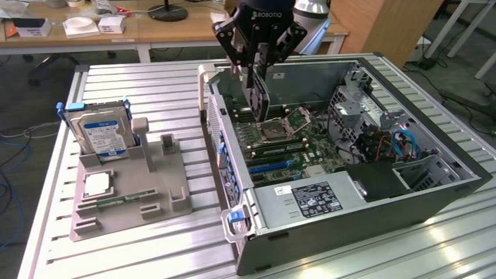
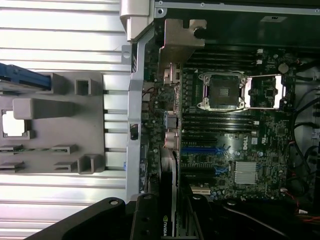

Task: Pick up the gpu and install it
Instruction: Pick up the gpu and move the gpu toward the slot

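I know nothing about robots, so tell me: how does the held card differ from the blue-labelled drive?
The gpu is held over the open computer case; the hard drive stands in a grey stand. The gpu looks dark, the hard drive silver with a blue label. Both are upright.

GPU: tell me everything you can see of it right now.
The gpu hangs on edge, upright, clamped in the gripper above the motherboard in the open case. It is a thin dark card with a black block on one face, and a logo shows in the wrist view. It is not yet seated in a slot.
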